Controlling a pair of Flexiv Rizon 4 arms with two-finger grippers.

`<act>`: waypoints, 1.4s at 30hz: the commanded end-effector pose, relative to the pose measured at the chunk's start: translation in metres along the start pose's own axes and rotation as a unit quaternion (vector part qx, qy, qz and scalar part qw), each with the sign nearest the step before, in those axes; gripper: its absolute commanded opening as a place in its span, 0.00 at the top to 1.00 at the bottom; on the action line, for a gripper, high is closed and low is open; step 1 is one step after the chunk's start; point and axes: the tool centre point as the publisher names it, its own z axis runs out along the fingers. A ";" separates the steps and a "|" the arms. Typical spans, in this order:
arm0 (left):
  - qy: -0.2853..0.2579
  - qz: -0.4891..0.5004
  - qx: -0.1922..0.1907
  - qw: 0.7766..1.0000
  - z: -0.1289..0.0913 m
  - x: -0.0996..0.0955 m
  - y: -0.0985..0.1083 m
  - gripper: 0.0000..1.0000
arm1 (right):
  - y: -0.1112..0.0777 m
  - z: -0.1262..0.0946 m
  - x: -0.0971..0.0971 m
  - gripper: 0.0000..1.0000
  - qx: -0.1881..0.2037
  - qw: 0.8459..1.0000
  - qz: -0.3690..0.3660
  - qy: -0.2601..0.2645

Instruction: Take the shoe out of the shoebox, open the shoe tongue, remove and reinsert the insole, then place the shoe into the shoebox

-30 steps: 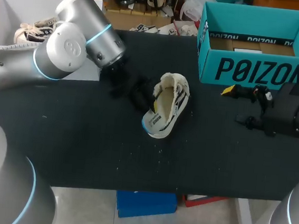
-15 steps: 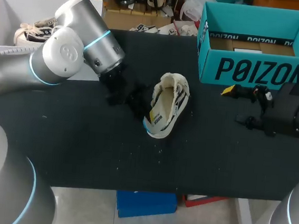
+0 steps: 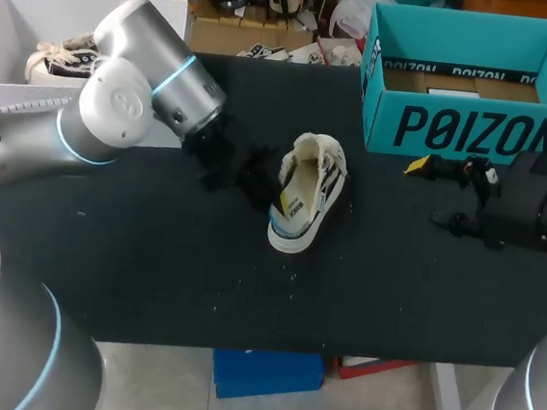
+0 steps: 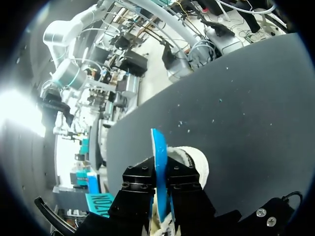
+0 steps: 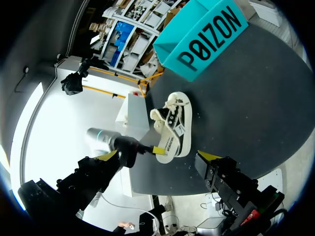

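Jaws of the left gripper pinch the blue insole at the heel of the shoe, which lies on the table, outside the box. The right gripper rests spread, well apart. Thin and floppy, the insole should bend easily, and the light, unpinned shoe may drag along. Over the last second the left gripper closed in and the heel swung slightly rightward.

free: table along near edge; gap between shoe and right gripper | blocked: left gripper against shoe; shoebox far right
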 end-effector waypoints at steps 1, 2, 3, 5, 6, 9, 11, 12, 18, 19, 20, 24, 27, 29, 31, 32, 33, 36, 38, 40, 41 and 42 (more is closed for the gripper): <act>-0.004 -0.003 -0.006 1.000 0.008 0.000 0.014 1.00 | 0.000 0.001 0.000 0.00 0.000 1.000 0.000 0.000; -0.004 -0.004 -0.009 1.000 0.008 0.000 0.017 1.00 | 0.000 0.001 0.000 0.00 0.000 1.000 0.000 0.000; -0.005 -0.005 -0.010 1.000 0.009 0.000 0.019 1.00 | 0.000 0.001 0.000 0.00 0.000 1.000 0.000 0.000; -0.006 -0.009 -0.015 1.000 0.009 0.000 0.024 1.00 | 0.000 0.001 0.000 0.00 0.000 1.000 0.000 0.000; -0.007 -0.010 -0.016 1.000 0.009 0.000 0.026 1.00 | 0.000 0.001 0.000 0.00 0.000 1.000 0.000 0.000; -0.007 -0.013 -0.023 1.000 0.009 0.000 0.032 1.00 | 0.000 0.001 0.000 0.00 0.000 1.000 0.000 0.000; -0.007 -0.016 -0.027 0.999 0.009 0.001 0.036 1.00 | 0.000 0.001 0.000 0.00 0.000 1.000 0.000 0.000; -0.006 -0.017 -0.029 0.999 0.009 0.001 0.038 1.00 | 0.000 0.001 0.000 0.00 0.000 1.000 0.000 0.000; -0.004 -0.025 -0.047 0.999 0.012 0.001 0.050 1.00 | 0.000 0.001 0.000 0.00 0.000 1.000 0.000 0.000; -0.004 -0.027 -0.049 0.998 0.012 0.001 0.051 1.00 | 0.000 0.001 0.000 0.00 0.000 1.000 0.000 0.000; -0.001 -0.027 -0.053 0.998 0.013 0.001 0.052 1.00 | 0.000 0.001 0.000 0.00 0.000 1.000 0.000 0.000; -0.001 -0.021 -0.056 0.998 0.013 -0.002 0.047 0.83 | 0.000 0.001 0.000 0.00 0.000 1.000 0.000 0.000; 0.000 -0.015 -0.054 0.998 0.009 -0.003 0.037 0.65 | 0.000 0.001 0.000 0.00 0.000 1.000 0.000 0.000; 0.001 -0.012 -0.054 0.998 0.005 -0.003 0.031 0.62 | 0.000 0.001 0.000 0.00 0.000 1.000 0.000 0.000; 0.001 -0.006 -0.054 0.999 -0.001 -0.004 0.023 0.62 | 0.000 0.001 0.000 0.00 0.000 1.000 0.000 0.000; 0.000 -0.003 -0.054 0.999 -0.004 -0.004 0.019 0.62 | 0.000 0.001 0.000 0.00 0.000 1.000 0.000 0.000; -0.001 -0.001 -0.055 0.998 -0.008 -0.004 0.016 0.63 | 0.000 0.001 0.000 0.00 0.000 1.000 0.000 0.000; -0.001 0.005 -0.057 0.998 -0.014 -0.005 0.008 0.67 | 0.000 0.001 0.000 0.00 0.000 1.000 0.000 0.000; 0.001 0.010 -0.059 0.998 -0.017 -0.005 0.006 0.69 | 0.000 0.001 0.000 0.00 0.000 1.000 0.000 0.000; 0.010 0.014 -0.061 0.998 -0.018 -0.004 0.004 0.68 | 0.000 0.001 0.000 0.00 0.000 1.000 0.000 0.000; 0.009 0.013 -0.061 0.998 -0.017 -0.002 0.004 0.68 | 0.000 0.001 0.000 0.00 0.000 1.000 0.000 0.000; 0.011 0.011 -0.063 0.998 -0.017 -0.001 0.005 0.69 | 0.000 0.001 0.000 0.00 0.000 1.000 0.000 0.000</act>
